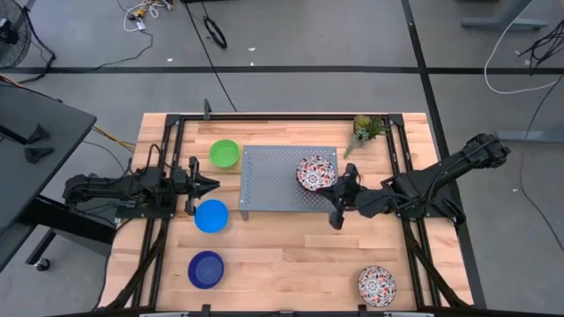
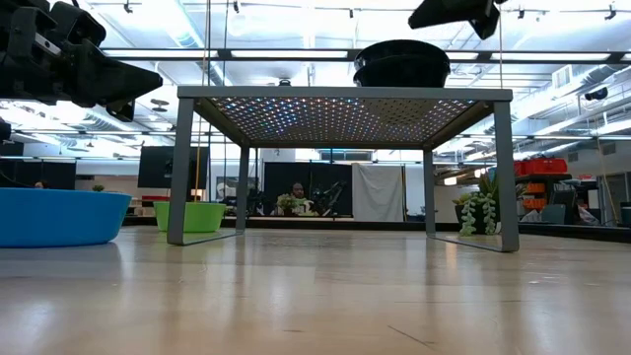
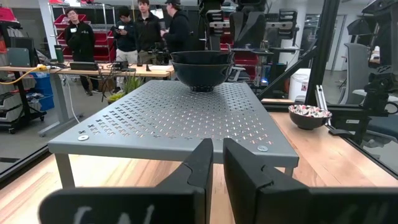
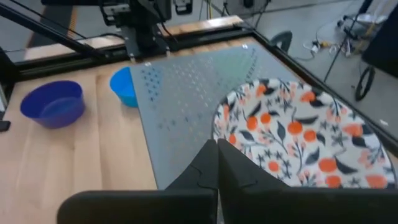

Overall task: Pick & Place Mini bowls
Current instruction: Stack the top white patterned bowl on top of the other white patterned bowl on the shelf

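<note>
The wooden table is carrying everything, with the grey perforated stand sitting near its middle. On top of the stand a floral bowl is resting; the low view suggests two are nested there, though I cannot be sure. Another floral bowl is lying near the front right corner of the table. The green bowl is sitting just beside the stand's far left corner, the light blue bowl near its front left corner, and the dark blue bowl farther toward the front edge.

The right gripper is hovering at the front edge of the floral bowl on the stand, fingers pressed together and holding nothing. The left gripper is waiting just left of the stand between the green and light blue bowls, its fingers standing a narrow slit apart, empty.

The step in hand looks like a reach for the floral bowl on the stand. The next move likely calls for a gripper spreading its fingers and descending over the rim of the floral bowl on the stand.
</note>
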You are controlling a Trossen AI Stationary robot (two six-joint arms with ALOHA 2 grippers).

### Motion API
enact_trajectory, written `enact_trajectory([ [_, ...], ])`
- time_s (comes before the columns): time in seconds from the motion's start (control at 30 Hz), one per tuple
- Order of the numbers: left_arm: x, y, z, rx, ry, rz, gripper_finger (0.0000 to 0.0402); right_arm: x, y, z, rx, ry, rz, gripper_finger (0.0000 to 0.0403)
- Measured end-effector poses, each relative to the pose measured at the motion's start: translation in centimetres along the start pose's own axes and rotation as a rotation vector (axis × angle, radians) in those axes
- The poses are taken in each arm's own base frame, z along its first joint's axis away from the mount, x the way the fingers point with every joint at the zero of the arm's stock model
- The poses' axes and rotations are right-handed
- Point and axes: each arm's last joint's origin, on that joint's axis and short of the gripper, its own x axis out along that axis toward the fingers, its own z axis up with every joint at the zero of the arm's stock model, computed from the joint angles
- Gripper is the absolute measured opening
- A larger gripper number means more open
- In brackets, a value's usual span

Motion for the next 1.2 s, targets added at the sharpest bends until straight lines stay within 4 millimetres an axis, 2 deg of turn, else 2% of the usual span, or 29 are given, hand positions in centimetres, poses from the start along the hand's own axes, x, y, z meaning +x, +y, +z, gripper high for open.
enact_trajectory([
  [0.23,0.0,0.0,0.0,0.000,0.000,0.000,0.0044,0.6,-0.5,1.3,-0.016,-0.085,-0.011,0.0000],
  [0.5,0.0,0.0,0.0,0.000,0.000,0.000,0.0044,1.9,-2.3,2.9,-0.030,-0.144,0.012,0.0000],
  [0.73,0.0,0.0,0.0,0.000,0.000,0.000,0.0044,3.2,-3.9,3.3,-0.033,-0.125,0.053,0.0000],
  [0.97,0.0,0.0,0.0,0.000,0.000,0.000,0.0044,4.4,-4.0,4.6,-0.091,-0.124,0.096,0.0000],
  [1.2,0.0,0.0,0.0,0.000,0.000,0.000,0.0044,5.7,-4.6,4.3,-0.109,-0.084,0.148,0.0000],
])
